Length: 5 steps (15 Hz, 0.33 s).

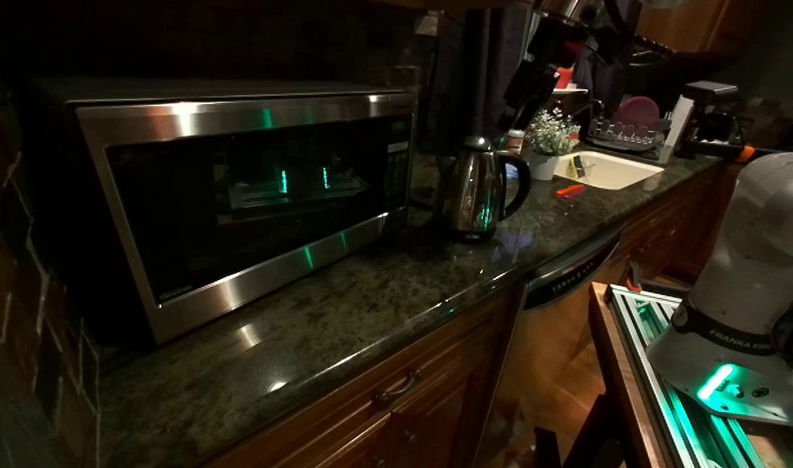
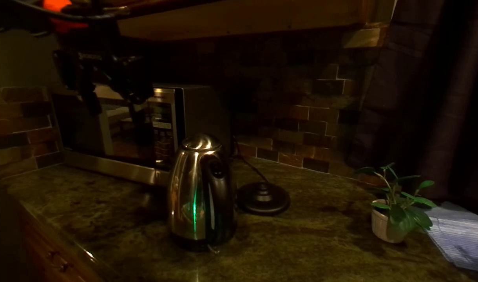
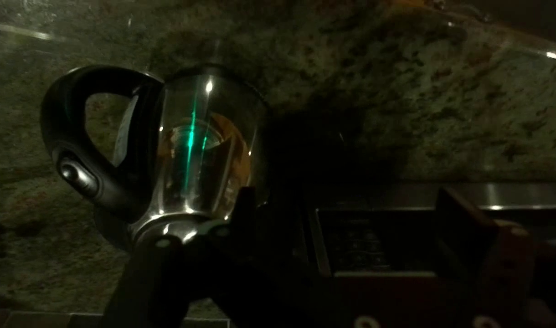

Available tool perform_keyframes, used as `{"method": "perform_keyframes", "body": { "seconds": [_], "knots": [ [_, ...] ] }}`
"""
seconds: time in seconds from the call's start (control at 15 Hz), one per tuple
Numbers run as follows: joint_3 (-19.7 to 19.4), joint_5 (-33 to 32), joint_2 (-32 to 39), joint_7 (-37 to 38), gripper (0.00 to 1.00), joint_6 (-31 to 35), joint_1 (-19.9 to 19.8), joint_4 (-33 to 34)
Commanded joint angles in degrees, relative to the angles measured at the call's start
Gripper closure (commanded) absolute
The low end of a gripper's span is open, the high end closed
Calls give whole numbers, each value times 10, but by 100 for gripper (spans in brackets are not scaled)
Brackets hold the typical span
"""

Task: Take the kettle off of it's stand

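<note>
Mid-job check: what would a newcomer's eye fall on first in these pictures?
Probably the shiny steel kettle, standing upright on the counter, off its dark round stand, which shows to the right of it in an exterior view. Next, likely the glowing green light on the robot's base, low at the right of an exterior view, and the big microwave at the left there.

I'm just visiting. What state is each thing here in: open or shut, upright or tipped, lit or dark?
Kettle: upright on the counter, off its stand.
Kettle lid: shut.
Stand: flat, beside the kettle.
Gripper, the robot's claw: open, holding nothing.
Microwave door: shut.
Drawer: shut.
Robot's base light: glowing green.
Leafy potted plant: upright.
</note>
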Motion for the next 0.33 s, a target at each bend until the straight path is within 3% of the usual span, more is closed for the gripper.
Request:
{"method": "perform_keyframes", "body": {
  "seconds": [0.0, 0.27],
  "knots": [
    [-5, -19, -8, 16, 0, -10, 25, -6],
    [-3, -24, -27, 17, 0, -15, 29, -18]
  ]
}}
